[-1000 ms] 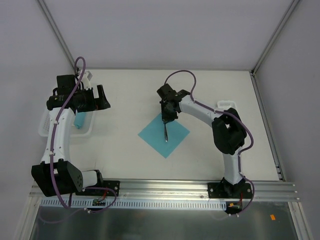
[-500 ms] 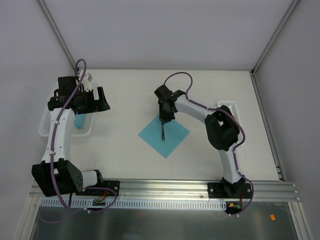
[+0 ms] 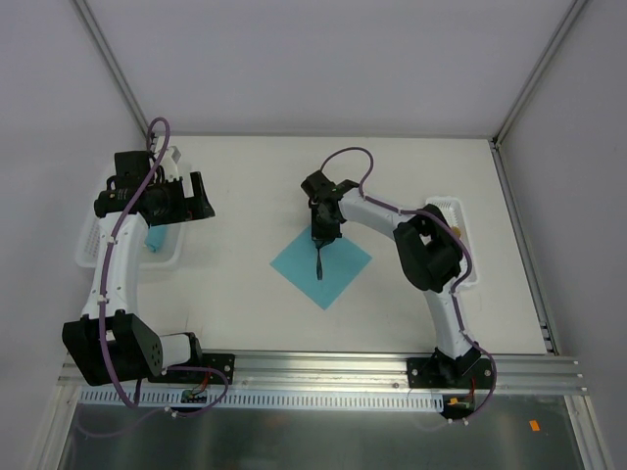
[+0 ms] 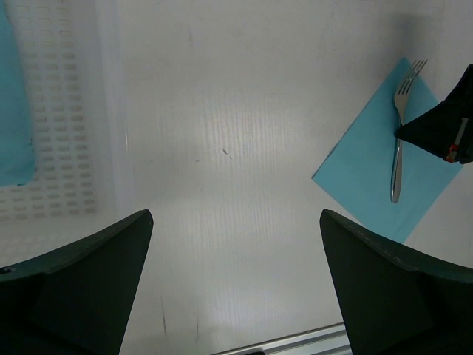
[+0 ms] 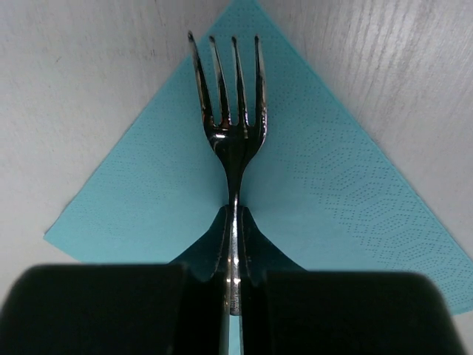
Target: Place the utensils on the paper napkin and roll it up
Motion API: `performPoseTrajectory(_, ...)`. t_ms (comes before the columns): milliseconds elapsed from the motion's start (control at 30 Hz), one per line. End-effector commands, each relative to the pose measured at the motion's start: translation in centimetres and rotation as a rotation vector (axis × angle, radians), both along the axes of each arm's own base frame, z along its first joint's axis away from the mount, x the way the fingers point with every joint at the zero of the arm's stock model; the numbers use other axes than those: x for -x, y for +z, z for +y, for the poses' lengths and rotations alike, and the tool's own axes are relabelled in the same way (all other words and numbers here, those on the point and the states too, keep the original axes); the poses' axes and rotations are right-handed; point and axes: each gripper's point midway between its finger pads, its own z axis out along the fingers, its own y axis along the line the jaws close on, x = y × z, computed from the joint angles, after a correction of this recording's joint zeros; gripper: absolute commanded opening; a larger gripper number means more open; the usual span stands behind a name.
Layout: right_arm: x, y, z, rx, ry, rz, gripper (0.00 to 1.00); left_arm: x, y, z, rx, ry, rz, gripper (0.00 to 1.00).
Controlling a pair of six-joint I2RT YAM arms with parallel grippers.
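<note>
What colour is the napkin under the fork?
The napkin is turquoise blue, faintly dot-embossed; clearest in the right wrist view.

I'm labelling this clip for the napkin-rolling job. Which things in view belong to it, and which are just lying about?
Job: fork, held in the right end effector; turquoise napkin beneath it.
Lying about: left white basket holding a turquoise item; right white basket, partly behind the arm.

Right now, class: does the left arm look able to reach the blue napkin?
Probably yes: the left tool is open, with bare table between it and the napkin; the right tool, shut on the fork, covers only its far corner.
</note>
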Motion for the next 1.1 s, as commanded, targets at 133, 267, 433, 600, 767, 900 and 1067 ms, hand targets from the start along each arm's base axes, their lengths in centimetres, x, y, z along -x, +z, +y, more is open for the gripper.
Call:
performPoseTrajectory(133,-0.1,0.0,0.8,-0.025,-0.016,0.013,0.0,0.1,0.8,0.5,-0.023,0.019,-0.03,0.99)
performPoseTrajectory(267,0.0,-0.2,0.9,-0.026,-0.024,0.016,0.14,0.0,0.9,0.8,-0.035,0.026,-0.032,0.99)
performPoseTrajectory(433,0.0,0.1,0.7,-0.027,-0.037,0.014,0.3,-0.2,1.2,0.9,-0.039,0.028,-0.039,0.99)
performPoseTrajectory(600,0.3,0.2,0.1,-0.016,-0.047,0.011,0.29,-0.3,1.4,0.8,-0.039,0.027,-0.046,0.99)
performPoseTrajectory(767,1.0,0.0,-0.5,-0.012,-0.054,0.018,0.29,-0.3,1.5,0.8,-0.036,0.024,-0.048,0.99)
performPoseTrajectory(900,1.5,0.0,-0.9,-0.007,-0.041,0.023,0.3,-0.3,1.5,0.6,-0.026,0.016,-0.048,0.99)
performPoseTrajectory(1067,1.6,0.5,-0.7,-0.024,-0.032,0.017,0.35,-0.3,1.6,0.6,-0.025,0.016,-0.051,0.99)
